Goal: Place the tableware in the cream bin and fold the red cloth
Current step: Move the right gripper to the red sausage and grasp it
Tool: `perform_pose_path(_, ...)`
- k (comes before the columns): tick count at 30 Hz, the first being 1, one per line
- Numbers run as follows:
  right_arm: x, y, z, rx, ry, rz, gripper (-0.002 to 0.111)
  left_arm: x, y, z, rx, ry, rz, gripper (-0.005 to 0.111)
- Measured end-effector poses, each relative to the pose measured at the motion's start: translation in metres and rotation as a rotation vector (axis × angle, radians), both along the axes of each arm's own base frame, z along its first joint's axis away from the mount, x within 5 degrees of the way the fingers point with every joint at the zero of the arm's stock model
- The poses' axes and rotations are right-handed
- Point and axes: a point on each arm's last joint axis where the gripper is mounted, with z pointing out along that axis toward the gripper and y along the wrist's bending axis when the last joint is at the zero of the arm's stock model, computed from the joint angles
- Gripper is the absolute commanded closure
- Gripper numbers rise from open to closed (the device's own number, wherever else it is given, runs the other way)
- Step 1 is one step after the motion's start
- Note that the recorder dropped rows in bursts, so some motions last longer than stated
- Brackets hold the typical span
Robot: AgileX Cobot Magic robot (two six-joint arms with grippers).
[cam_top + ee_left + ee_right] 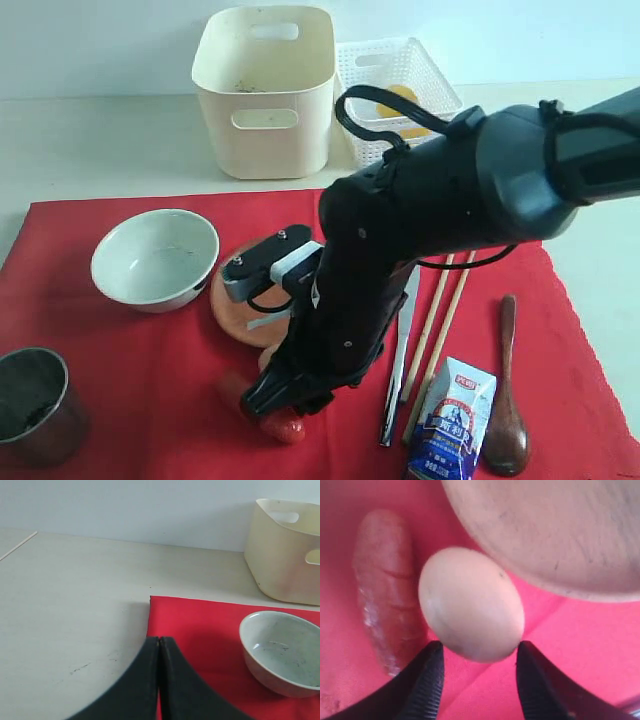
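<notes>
The red cloth (130,370) covers the table. On it are the pale bowl (155,258), the steel cup (35,405), the knife (398,375), the chopsticks (445,310) and the wooden spoon (506,395). My right arm half hides the brown plate (235,300). The cream bin (265,90) stands behind the cloth. My right gripper (479,649) is open low over the cloth, its fingertips (432,665) flanking the near end of an egg (470,605) beside the plate (555,535). My left gripper (159,641) is shut and empty well above the table, away from the bowl (280,652).
A sausage (382,600) lies next to the egg, also visible under the right gripper (285,430). A blue-white packet (452,420) lies between knife and spoon. A white lattice basket (395,75) holding yellow food stands right of the cream bin (285,550).
</notes>
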Motion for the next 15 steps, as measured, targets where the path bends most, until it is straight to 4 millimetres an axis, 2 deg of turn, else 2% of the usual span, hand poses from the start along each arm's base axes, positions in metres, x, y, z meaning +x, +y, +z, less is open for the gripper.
perform_pose_path(6, -0.001, -0.001, -0.002, -0.008, 0.007, 0.001, 0.063, 0.000, 0.000, 0.000, 0.000, 0.000, 0.000, 0.105)
perform_pose_path(15, -0.002, -0.001, 0.031, 0.077, -0.063, 0.001, 0.063, 0.000, 0.000, 0.000, 0.000, 0.000, 0.000, 0.105)
